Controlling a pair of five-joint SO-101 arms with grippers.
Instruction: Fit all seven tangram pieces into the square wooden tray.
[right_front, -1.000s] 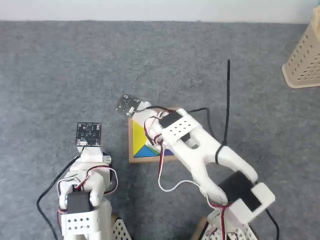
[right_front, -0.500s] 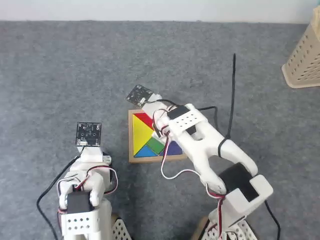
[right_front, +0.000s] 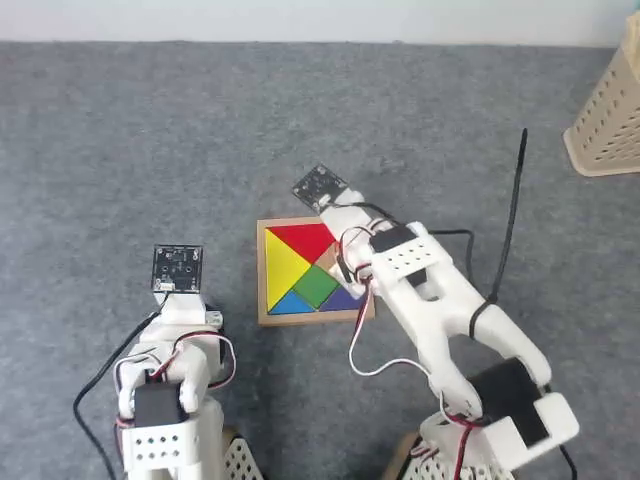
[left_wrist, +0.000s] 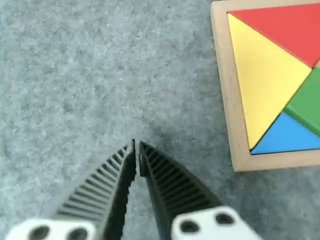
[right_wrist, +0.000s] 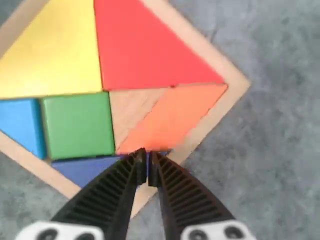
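- over the last second the right arm (right_front: 440, 310) swung out toward 3 o'clock; it was covering most of the tray (right_front: 262, 280), and now it only hides the tray's 3 o'clock edge
- the tray sits about mid-surface (right_front: 150, 130); inside it there's the red triangle (right_front: 300, 240) at 12, yellow triangle (right_front: 282, 272) at 9, green square (right_front: 316, 285) in the middle, blue triangle (right_front: 285, 303) at 7 and purple triangle (right_front: 342, 298) at 5; the orange piece (right_wrist: 175, 112) lies flush against the red one
- right claw (right_wrist: 147, 159) hangs over the tray edge where orange meets purple; its fingers are pinched together with nothing in them
- left claw (left_wrist: 136, 150) is pinched together too, and empty; it's over bare surface off the tray's 8 o'clock side and hasn't budged
- there's a tan triangle (right_wrist: 127, 112) between green, red and orange; can't tell if it's bare tray floor or a wood-coloured piece; if it's a gap, my guess is we're one small piece short of done
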